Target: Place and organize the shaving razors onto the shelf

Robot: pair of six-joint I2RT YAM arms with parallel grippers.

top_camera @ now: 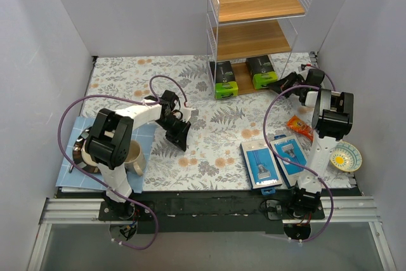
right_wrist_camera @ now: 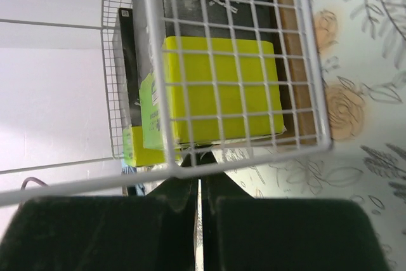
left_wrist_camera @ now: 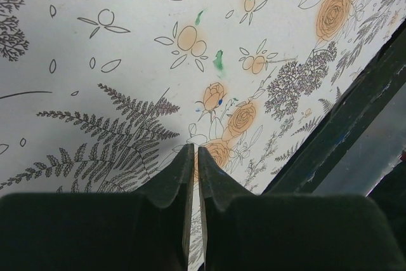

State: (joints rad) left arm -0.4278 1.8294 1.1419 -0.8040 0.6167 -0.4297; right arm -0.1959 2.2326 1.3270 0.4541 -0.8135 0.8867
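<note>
hovering at the shelf (top_camera: 257,1), the pressed-together right pincer (top_camera: 271,85) is far from the shaving razors (top_camera: 261,164).

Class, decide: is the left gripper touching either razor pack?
Apart. Top view: the left gripper is mid-table, and a wide stretch of bare tablecloth separates it from the nearer razor pack.

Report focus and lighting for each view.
Top external: even light, sharp, soft shadows. Left wrist: cloth crisp, left claw dark and slightly soft. Right wrist: shelf wire blurred up close, wall at left washed out.
</note>
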